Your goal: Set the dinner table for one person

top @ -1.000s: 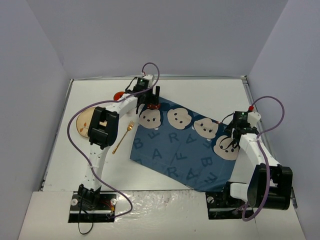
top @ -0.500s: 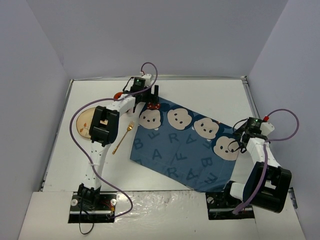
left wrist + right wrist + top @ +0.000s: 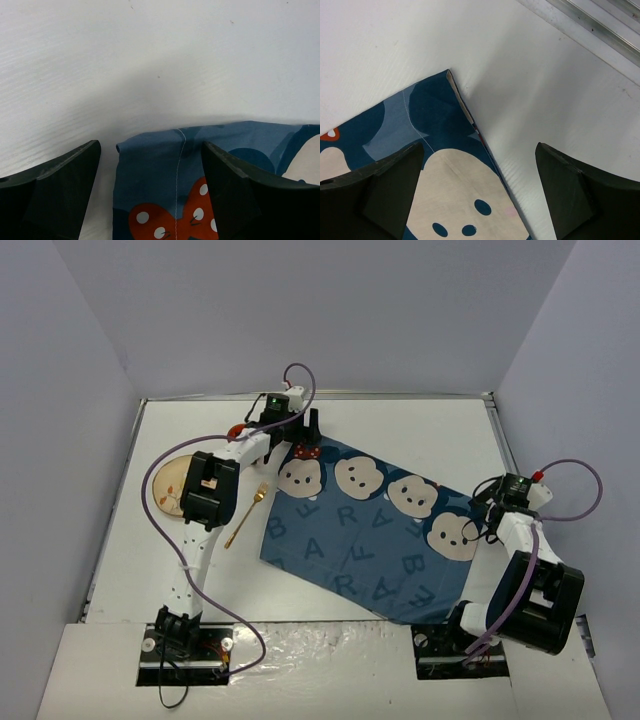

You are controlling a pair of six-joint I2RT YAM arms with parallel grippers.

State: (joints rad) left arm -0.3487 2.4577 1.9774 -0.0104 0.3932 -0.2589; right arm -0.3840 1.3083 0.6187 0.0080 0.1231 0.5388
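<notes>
The dinner table (image 3: 420,435) is a white tabletop. A dark blue cloth (image 3: 350,530) printed with letters and mouse faces lies flat and skewed on it. My left gripper (image 3: 303,437) hangs open at the cloth's far left corner. In the left wrist view that corner (image 3: 150,165), with a red spotted bow, lies loose between the spread fingers (image 3: 55,190). My right gripper (image 3: 484,512) is open at the cloth's right corner. In the right wrist view the cloth's edge (image 3: 470,120) runs between the wide jaws, with nothing pinched.
A tan plate (image 3: 168,485) sits at the left, partly under the left arm. A gold fork (image 3: 245,515) lies between it and the cloth. A small red object (image 3: 235,430) shows behind the left arm. Lavender-grey walls close in the table, and a metal rail (image 3: 590,25) runs along its right edge.
My right gripper has opened wider, moved to the right and come down at the cloth's right corner. The left gripper has barely shifted at the far corner.
</notes>
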